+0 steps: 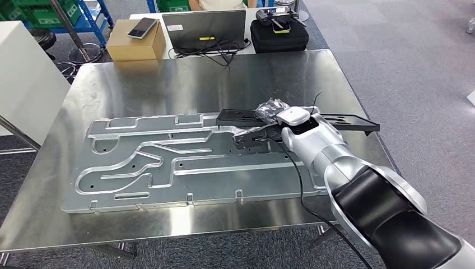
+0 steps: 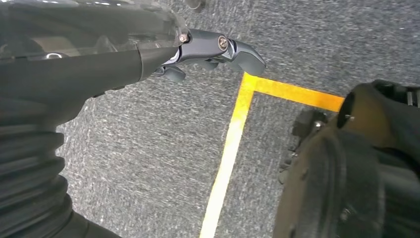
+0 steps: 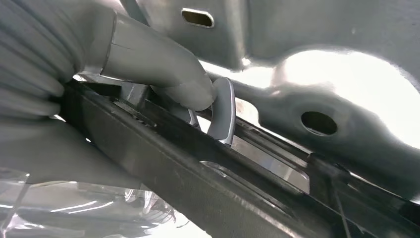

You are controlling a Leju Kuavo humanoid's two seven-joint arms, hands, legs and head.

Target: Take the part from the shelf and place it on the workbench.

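Observation:
A long flat black part [image 1: 353, 122] lies crosswise over the far right corner of the large grey machined plate [image 1: 168, 162] on the steel workbench [image 1: 168, 84]. My right hand [image 1: 268, 124] grips the part near its middle. In the right wrist view the grey thumb [image 3: 163, 69] presses on the black part [image 3: 198, 173], with the plate [image 3: 346, 74] close behind it. Whether the part touches the plate I cannot tell. My left hand [image 2: 208, 49] hangs over grey carpet, fingers loose and holding nothing.
Behind the workbench stand a cardboard box [image 1: 136, 45] with a phone on it, a laptop [image 1: 207, 28] with cables, and a black case [image 1: 278, 36]. A white cabinet [image 1: 22, 78] stands at the left. A yellow floor line [image 2: 233, 139] runs below my left hand.

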